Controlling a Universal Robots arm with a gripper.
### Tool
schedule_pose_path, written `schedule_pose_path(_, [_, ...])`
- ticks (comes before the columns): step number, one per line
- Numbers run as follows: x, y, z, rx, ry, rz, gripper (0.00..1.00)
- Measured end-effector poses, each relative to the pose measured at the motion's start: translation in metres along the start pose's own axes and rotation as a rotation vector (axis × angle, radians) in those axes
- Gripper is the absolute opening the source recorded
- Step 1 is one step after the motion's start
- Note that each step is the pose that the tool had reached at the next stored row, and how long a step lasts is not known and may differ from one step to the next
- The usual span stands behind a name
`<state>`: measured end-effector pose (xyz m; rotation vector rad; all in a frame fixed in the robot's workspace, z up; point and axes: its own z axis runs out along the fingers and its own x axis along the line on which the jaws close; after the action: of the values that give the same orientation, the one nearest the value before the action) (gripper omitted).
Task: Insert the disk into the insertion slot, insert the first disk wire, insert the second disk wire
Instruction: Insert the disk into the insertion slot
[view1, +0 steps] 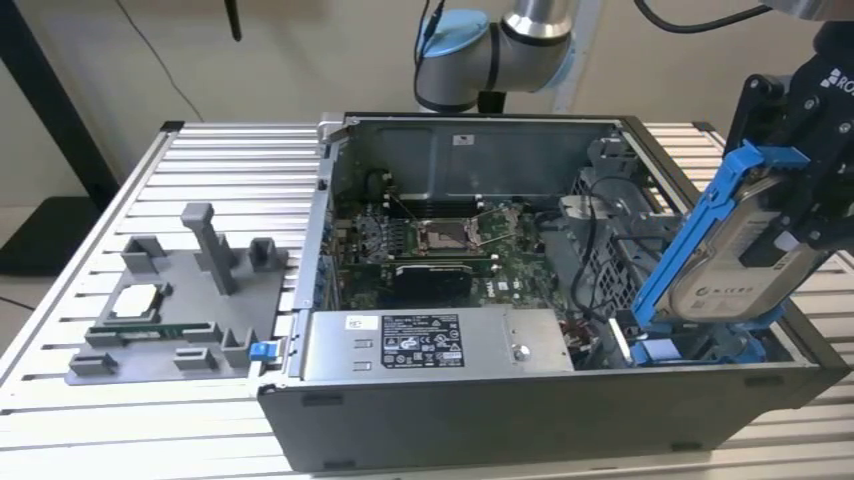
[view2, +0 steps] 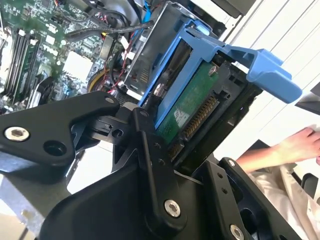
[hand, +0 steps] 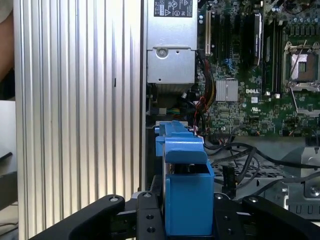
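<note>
Currently the gripper (view1: 790, 235) fingers pinch the disk (view1: 727, 268) across its blue carrier (view1: 697, 212). Disk tilted, lower end just above the insertion slot (view1: 625, 322). Judged rigid, fairly heavy, shock-sensitive; grip carrier rails, not the green circuit board (view2: 187, 107).

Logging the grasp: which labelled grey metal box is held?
The white-labelled silver-grey hard drive in the blue plastic carrier, tilted in the black gripper; the black-labelled grey power-supply box lies flat in the case.

You have a black gripper (hand: 186, 207) holding a bright blue carrier (hand: 185, 190). Its disk (view1: 731, 262) is silver-grey, white-labelled, green underneath. Beyond the gripper are a green motherboard (hand: 250, 95), a grey, black-labelled box (hand: 170, 55) and a silver ribbed table (hand: 75, 100).
</note>
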<state>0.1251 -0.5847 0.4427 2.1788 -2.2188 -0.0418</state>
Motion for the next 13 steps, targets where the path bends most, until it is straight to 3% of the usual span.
schedule_pose_path(13, [-0.0001, -0.0028, 0.0175, -0.0002, 0.0005, 0.000, 0.00])
